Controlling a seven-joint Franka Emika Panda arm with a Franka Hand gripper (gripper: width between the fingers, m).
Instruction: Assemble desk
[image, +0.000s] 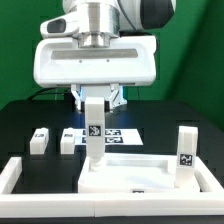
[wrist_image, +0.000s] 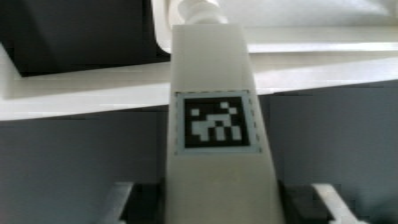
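Note:
The white desk top (image: 135, 178), a tray with a raised rim, lies at the front of the table. One white leg (image: 187, 150) with a tag stands upright at its corner on the exterior view's right. My gripper (image: 93, 100) hangs over the top's corner on the exterior view's left, shut on a second upright tagged leg (image: 92, 135); that leg's lower end hangs just above that corner. In the wrist view this leg (wrist_image: 217, 110) fills the middle, flanked by the fingers (wrist_image: 121, 200) of the gripper (wrist_image: 221, 202). Two more legs (image: 40, 140) (image: 68, 141) lie apart, further toward the exterior view's left.
The marker board (image: 118, 134) lies flat behind the desk top. A long low white border frame (image: 18, 176) runs along the front and up the exterior view's left side. The table surface is black.

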